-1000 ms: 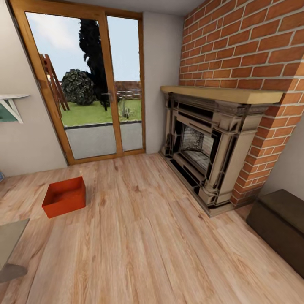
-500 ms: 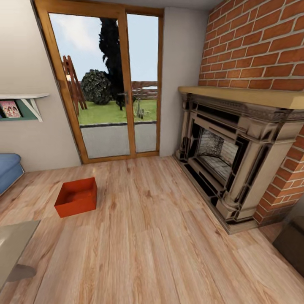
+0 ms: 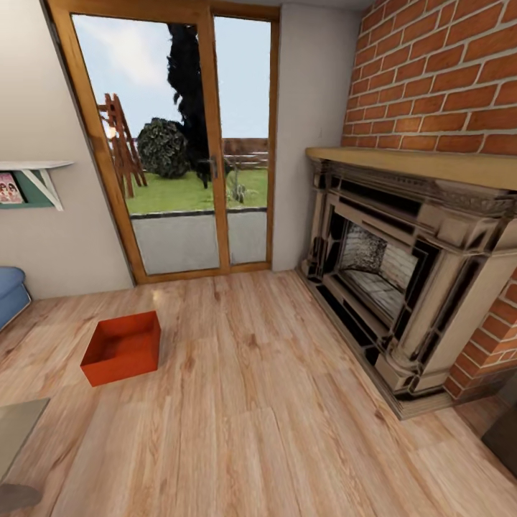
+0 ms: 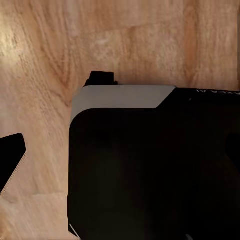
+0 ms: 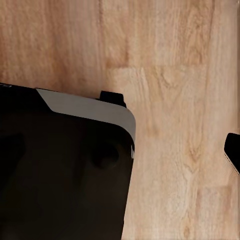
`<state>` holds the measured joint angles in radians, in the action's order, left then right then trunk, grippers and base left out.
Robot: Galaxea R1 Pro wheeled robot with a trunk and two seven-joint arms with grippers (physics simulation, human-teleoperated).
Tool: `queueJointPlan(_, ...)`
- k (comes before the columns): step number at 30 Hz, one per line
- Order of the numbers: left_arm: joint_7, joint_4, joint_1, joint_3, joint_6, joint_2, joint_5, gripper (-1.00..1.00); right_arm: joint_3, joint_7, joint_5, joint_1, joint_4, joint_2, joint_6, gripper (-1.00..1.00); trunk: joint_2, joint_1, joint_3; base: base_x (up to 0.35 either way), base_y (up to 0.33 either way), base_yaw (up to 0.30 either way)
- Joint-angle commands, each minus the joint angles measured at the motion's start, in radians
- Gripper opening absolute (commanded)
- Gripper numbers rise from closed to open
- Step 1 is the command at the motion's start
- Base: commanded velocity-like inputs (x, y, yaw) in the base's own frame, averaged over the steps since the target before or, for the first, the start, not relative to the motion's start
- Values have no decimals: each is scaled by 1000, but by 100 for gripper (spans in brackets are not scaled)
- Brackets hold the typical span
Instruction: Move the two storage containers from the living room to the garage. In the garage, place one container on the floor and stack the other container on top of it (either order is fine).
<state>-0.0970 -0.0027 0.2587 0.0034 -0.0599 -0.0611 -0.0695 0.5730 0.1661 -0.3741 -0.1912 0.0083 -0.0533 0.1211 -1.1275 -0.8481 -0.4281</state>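
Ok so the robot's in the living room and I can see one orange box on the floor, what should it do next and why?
Probably roll the base forward and a little left toward the storage container. It sits open and upright on the wood floor, off to the left of the head view near the glass door, likely too far to grasp. Both wrist views look down at bare planks, so neither arm is over it yet.

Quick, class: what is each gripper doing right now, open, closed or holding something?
Left gripper: cannot be told; the wrist camera shows the robot's dark body over wood floor.
Right gripper: cannot be told, likewise.
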Motion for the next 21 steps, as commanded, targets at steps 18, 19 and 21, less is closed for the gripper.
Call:
queueJointPlan(18, -3, 0, 1, 0, -3, 0, -7, 100, 8, 2, -9, -1, 1, 0, 3, 100, 0, -1, -1, 322, 0, 0)
queueJointPlan(19, -3, 0, 1, 0, -3, 0, -7, 100, 8, 2, -8, -1, 1, 0, 3, 100, 0, -1, -1, 322, 0, 0)
queueJointPlan(21, -3, 0, 1, 0, -3, 0, -7, 100, 8, 2, -7, -1, 1, 0, 3, 100, 0, -1, -1, 322, 0, 0)
